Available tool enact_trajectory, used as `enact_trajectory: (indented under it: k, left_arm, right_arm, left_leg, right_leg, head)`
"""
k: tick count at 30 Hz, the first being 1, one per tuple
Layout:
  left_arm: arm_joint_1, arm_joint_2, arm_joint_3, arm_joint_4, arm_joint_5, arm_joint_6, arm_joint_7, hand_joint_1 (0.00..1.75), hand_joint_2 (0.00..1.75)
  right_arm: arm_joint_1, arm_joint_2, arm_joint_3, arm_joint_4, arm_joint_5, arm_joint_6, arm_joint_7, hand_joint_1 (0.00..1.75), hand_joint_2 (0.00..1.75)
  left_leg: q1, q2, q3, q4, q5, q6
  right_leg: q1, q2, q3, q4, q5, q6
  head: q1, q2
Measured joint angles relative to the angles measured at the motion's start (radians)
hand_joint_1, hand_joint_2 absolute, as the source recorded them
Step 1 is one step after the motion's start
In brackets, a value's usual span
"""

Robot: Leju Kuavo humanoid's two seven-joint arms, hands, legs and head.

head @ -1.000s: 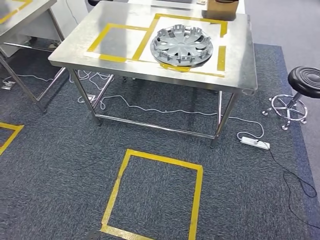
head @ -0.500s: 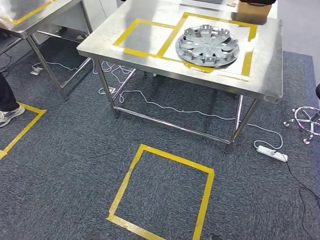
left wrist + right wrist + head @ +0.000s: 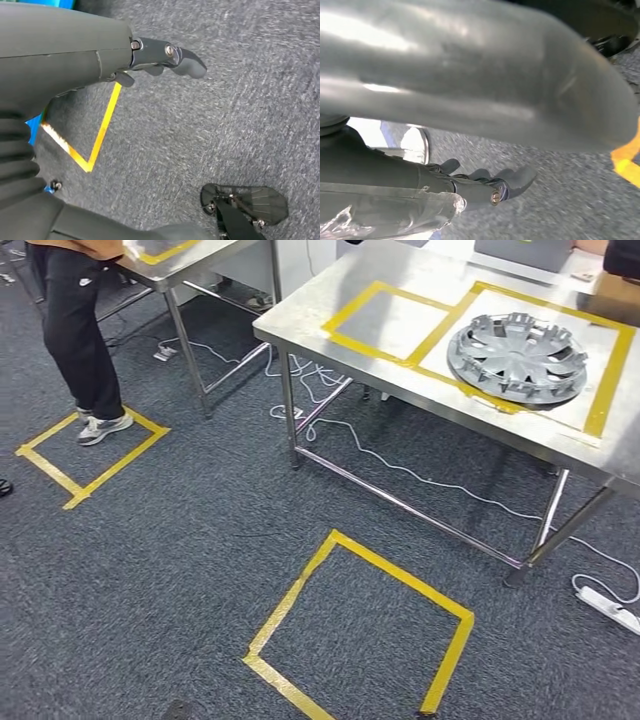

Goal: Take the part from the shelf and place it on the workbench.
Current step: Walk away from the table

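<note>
We are looking down across grey carpet at a steel tabletop [image 3: 362, 340] on the far right, and there sits a silver wheel cover [image 3: 518, 358], lying flat inside a yellow-taped rectangle on a white sheet. That looks like the kind of part the task means, already resting on a bench; no shelf is visible from here, so we judge this is a walking or turning stretch, with nothing in hand and the fetch either finished or about to begin.

Both arms hang low. In the left wrist view our left hand [image 3: 166, 55] has its fingers stretched out over the carpet, holding nothing. In the right wrist view our right hand [image 3: 490, 185] is the same, fingers extended and apart, nothing between them, with a blurred silver shape of the arm above it.

On the floor near us lies a yellow tape square [image 3: 362, 630], probably a standing mark. To the far left a person [image 3: 79, 330] in dark trousers stands on another taped square [image 3: 90, 455], beside a second table [image 3: 189, 255]. A white power strip [image 3: 610, 608] and its cable trail under the bench on the right.

Next, we reckon, we must find the shelf and square up to it before either hand reaches. The person nearby wants a wide berth.
</note>
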Motion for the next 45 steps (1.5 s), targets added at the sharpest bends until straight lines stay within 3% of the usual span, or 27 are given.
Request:
enact_trajectory:
  k: [2,3,5,7,9,10,12,14,16,18,20,22,24,25,26,28,30,31,33,35,37,39,40,41,42,44,45]
  left_arm:
    - [0.003,0.001,0.000,0.000,-0.002,0.005,-0.001,0.00,0.44]
    - [0.007,0.002,0.000,0.000,-0.004,0.010,-0.005,0.00,0.00]
    - [0.010,0.003,0.000,0.000,-0.012,0.026,-0.019,0.00,0.00]
    - [0.007,0.003,-0.002,0.000,-0.024,0.040,-0.039,0.00,0.00]
    - [0.005,0.003,-0.004,0.000,-0.033,0.047,-0.056,0.00,0.00]
    - [0.006,0.003,-0.005,0.000,-0.037,0.050,-0.063,0.00,0.00]
    - [0.009,0.004,-0.005,0.000,-0.045,0.060,-0.074,0.00,0.00]
    - [0.006,0.004,-0.006,0.000,-0.053,0.070,-0.080,0.00,0.87]
    - [0.001,0.003,-0.007,0.000,-0.062,0.080,-0.083,0.00,1.75]
    - [0.003,0.005,-0.007,0.000,-0.070,0.087,-0.084,0.00,1.75]
    - [0.007,0.005,-0.008,0.000,-0.074,0.086,-0.083,0.00,1.75]
    - [0.005,0.004,-0.008,0.000,-0.074,0.073,-0.081,0.00,1.75]
    - [0.003,0.002,-0.008,0.000,-0.070,0.050,-0.081,0.00,1.75]
    - [0.003,0.002,-0.008,0.000,-0.066,0.038,-0.081,0.00,1.75]
    - [0.003,0.003,-0.008,0.000,-0.063,0.028,-0.081,0.00,1.75]
    - [0.004,0.003,-0.007,0.000,-0.059,0.016,-0.081,0.00,0.87]
    - [0.002,0.003,-0.007,0.000,-0.052,0.004,-0.087,0.00,0.00]
    - [0.001,0.004,-0.006,0.000,-0.045,-0.007,-0.095,0.00,0.00]
    - [0.004,0.005,-0.003,0.000,-0.026,-0.041,-0.116,0.00,0.00]
    - [0.006,0.006,0.001,0.000,-0.011,-0.072,-0.132,0.00,0.00]
    - [0.002,0.006,0.005,0.000,-0.002,-0.090,-0.139,0.00,0.00]
    - [-0.002,0.004,0.008,0.000,0.000,-0.097,-0.139,0.00,0.00]
    - [-0.002,0.003,0.010,0.000,0.000,-0.099,-0.139,0.00,0.00]
    - [-0.001,0.003,0.013,0.000,0.001,-0.100,-0.138,0.00,0.00]
    - [0.001,0.003,0.016,0.000,0.000,-0.100,-0.136,0.00,0.00]
    - [0.000,0.002,0.021,0.000,-0.001,-0.099,-0.134,0.00,0.00]
    - [-0.003,0.001,0.021,0.000,-0.002,-0.097,-0.134,0.00,0.00]
  right_arm:
    - [-0.004,0.002,0.000,0.001,0.001,0.000,0.002,0.00,0.00]
    - [-0.006,0.004,0.000,0.001,0.003,0.000,0.003,0.00,0.00]
    - [-0.006,0.007,0.002,0.001,0.012,-0.002,0.003,0.00,0.00]
    - [-0.003,0.009,0.008,0.001,0.034,-0.003,0.001,0.00,0.00]
    - [0.000,0.009,0.023,0.001,0.072,-0.001,0.000,0.00,0.00]
    - [0.000,0.009,0.035,0.001,0.099,0.001,0.003,0.00,0.00]
    - [-0.001,0.009,0.067,0.001,0.161,0.010,0.016,0.00,0.00]
    - [-0.002,0.008,0.101,0.001,0.210,0.019,0.031,0.00,0.00]
    - [-0.002,0.007,0.131,0.001,0.237,0.022,0.041,0.00,0.00]
    - [-0.005,0.007,0.159,0.001,0.261,0.025,0.047,0.00,0.00]
    - [-0.008,0.007,0.184,0.001,0.282,0.029,0.051,0.00,0.00]
    - [-0.007,0.007,0.204,0.001,0.298,0.032,0.055,0.00,0.00]
    - [-0.004,0.007,0.222,0.001,0.315,0.034,0.056,0.00,0.00]
    - [-0.003,0.007,0.230,0.001,0.323,0.034,0.056,0.00,0.00]
    - [-0.002,0.006,0.238,0.001,0.329,0.035,0.056,0.00,0.00]
    - [-0.003,0.006,0.250,0.001,0.335,0.035,0.056,0.00,0.00]
    - [-0.004,0.006,0.259,0.002,0.338,0.035,0.056,0.00,0.00]
    - [-0.005,0.006,0.262,0.003,0.338,0.035,0.055,0.00,0.00]
    - [-0.009,0.006,0.267,0.003,0.338,0.033,0.052,0.00,0.00]
    - [-0.010,0.006,0.270,0.003,0.335,0.028,0.044,0.00,0.00]
    - [-0.009,0.006,0.271,0.003,0.325,0.021,0.036,0.00,0.00]
    - [-0.006,0.003,0.271,0.004,0.315,0.016,0.031,0.00,0.00]
    - [-0.006,0.001,0.271,0.004,0.311,0.014,0.029,0.00,0.00]
    - [-0.006,0.000,0.270,0.005,0.307,0.013,0.026,0.00,0.00]
    - [-0.007,-0.001,0.270,0.005,0.304,0.012,0.024,0.00,0.00]
    - [-0.009,-0.002,0.267,0.005,0.297,0.007,0.020,0.00,0.00]
    - [-0.010,-0.002,0.264,0.005,0.294,0.004,0.017,0.00,0.00]
  left_leg:
    - [0.004,-0.021,-0.007,-0.003,0.007,-0.013]
    - [0.005,-0.017,-0.010,-0.002,0.006,-0.019]
    - [0.003,0.030,-0.033,0.040,-0.025,-0.028]
    - [0.001,0.089,-0.088,0.154,-0.090,-0.035]
    - [0.005,0.107,-0.134,0.255,-0.127,-0.041]
    - [0.007,0.111,-0.134,0.261,-0.119,-0.044]
    - [0.011,0.129,-0.081,0.173,-0.064,-0.047]
    - [0.009,0.172,-0.013,0.053,-0.024,-0.044]
    - [0.004,0.190,0.012,0.004,-0.021,-0.030]
    - [0.003,0.167,0.012,0.000,-0.022,-0.013]
    - [0.004,0.146,0.013,-0.002,-0.020,-0.002]
    - [0.005,0.126,0.012,-0.003,-0.018,0.007]
    - [0.004,0.099,0.012,-0.003,-0.017,0.011]
    - [0.004,0.083,0.013,-0.003,-0.017,0.011]
    - [0.004,0.067,0.014,-0.002,-0.017,0.011]
    - [0.005,0.037,0.017,-0.002,-0.017,0.008]
    - [0.005,0.011,0.014,0.000,-0.016,0.000]
    - [0.006,0.000,0.011,0.000,-0.014,-0.007]
    - [0.010,-0.015,0.005,-0.004,-0.008,-0.020]
    - [0.008,0.027,-0.009,0.018,-0.025,-0.029]
    - [0.004,0.091,-0.057,0.114,-0.082,-0.034]
    - [0.005,0.109,-0.117,0.239,-0.134,-0.039]
    - [0.006,0.111,-0.131,0.270,-0.137,-0.040]
    - [0.006,0.112,-0.126,0.264,-0.121,-0.041]
    - [0.007,0.117,-0.103,0.223,-0.090,-0.040]
    - [0.003,0.160,-0.033,0.097,-0.032,-0.039]
    - [0.000,0.183,-0.007,0.047,-0.020,-0.033]
  right_leg:
    - [0.003,-0.009,0.004,-0.010,0.001,-0.005]
    - [0.003,-0.020,0.007,-0.012,0.005,-0.011]
    - [0.002,-0.047,0.008,-0.020,0.011,-0.022]
    - [0.004,-0.079,0.008,-0.022,0.012,-0.028]
    - [0.006,-0.113,0.007,-0.022,0.010,-0.030]
    - [0.006,-0.129,0.007,-0.022,0.009,-0.030]
    - [0.005,-0.155,0.010,-0.022,0.006,-0.026]
    - [0.009,-0.177,0.012,-0.019,0.000,-0.016]
    - [0.015,-0.198,0.015,-0.019,-0.007,-0.005]
    - [0.014,-0.212,0.023,-0.020,-0.013,0.005]
    - [0.009,-0.176,0.014,0.017,-0.042,0.014]
    - [0.008,-0.118,-0.037,0.133,-0.104,0.017]
    - [0.009,-0.094,-0.103,0.261,-0.150,0.015]
    - [0.010,-0.091,-0.119,0.284,-0.147,0.013]
    - [0.010,-0.088,-0.115,0.263,-0.122,0.010]
    - [0.006,-0.059,-0.062,0.133,-0.043,0.006]
    - [0.000,-0.015,-0.012,0.020,-0.001,0.005]
    - [-0.001,-0.002,-0.002,-0.002,0.003,0.004]
    - [0.002,-0.016,0.002,-0.009,0.005,-0.004]
    - [0.003,-0.040,0.002,-0.014,0.011,-0.018]
    - [0.005,-0.070,0.002,-0.017,0.012,-0.028]
    - [0.008,-0.103,0.001,-0.017,0.011,-0.032]
    - [0.009,-0.118,0.001,-0.017,0.010,-0.033]
    - [0.009,-0.133,0.001,-0.017,0.009,-0.032]
    - [0.009,-0.146,0.002,-0.017,0.008,-0.031]
    - [0.012,-0.168,0.006,-0.015,0.003,-0.025]
    - [0.016,-0.179,0.007,-0.014,0.000,-0.020]
  head:
    - [0.000,0.000]
    - [0.000,0.000]
    - [-0.006,0.000]
    - [-0.013,0.000]
    - [-0.014,0.000]
    - [-0.014,0.000]
    - [-0.014,0.000]
    - [-0.017,0.000]
    - [-0.017,0.000]
    - [-0.015,0.000]
    - [-0.013,0.000]
    - [-0.009,0.000]
    - [-0.007,0.000]
    - [-0.006,0.000]
    - [-0.006,0.000]
    - [-0.006,0.000]
    - [-0.006,0.000]
    - [-0.006,0.000]
    - [-0.007,0.000]
    - [-0.011,0.000]
    - [-0.017,0.000]
    - [-0.019,0.000]
    - [-0.020,0.000]
    - [-0.020,0.000]
    - [-0.020,0.000]
    - [-0.021,0.000]
    - [-0.022,0.000]
